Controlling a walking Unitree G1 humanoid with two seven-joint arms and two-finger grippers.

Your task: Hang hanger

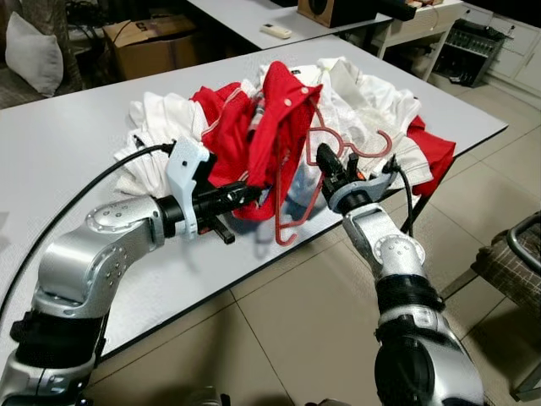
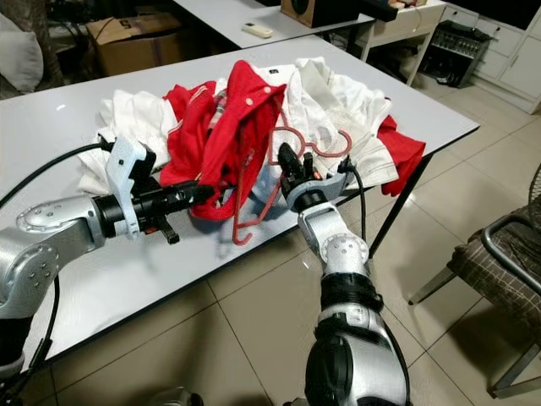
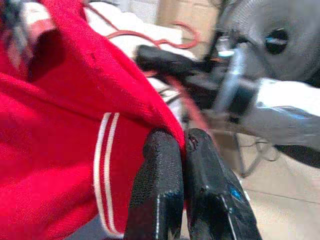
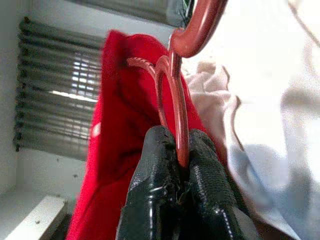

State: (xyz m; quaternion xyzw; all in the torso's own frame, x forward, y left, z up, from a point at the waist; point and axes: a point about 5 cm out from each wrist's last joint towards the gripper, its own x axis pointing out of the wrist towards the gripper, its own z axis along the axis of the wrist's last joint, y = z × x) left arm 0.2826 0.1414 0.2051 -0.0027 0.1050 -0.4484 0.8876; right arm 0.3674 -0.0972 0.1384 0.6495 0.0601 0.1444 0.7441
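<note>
Tiled floor underfoot, grey table (image 1: 68, 161) ahead with its near edge by both arms. Nearest, right gripper (image 1: 328, 162) closed tight on the red wire hanger (image 1: 297, 182), wire pinched between both fingers, hook curling beyond over the laundry. Left gripper (image 1: 247, 195) clamped shut on the hem of the red shirt (image 1: 275, 127), white double stripe just beside the fingers (image 3: 160, 175). Shirt draped up over the hanger, lifted off the pile of white clothes (image 1: 355, 101).

Judged best: hold the hem taut, ease the hanger shoulder into the sleeve side, avoid tugging the pile along.

Farther back: cardboard box (image 1: 152, 42), remote (image 1: 275, 31) on a second table. No legible writing or brand anywhere.
</note>
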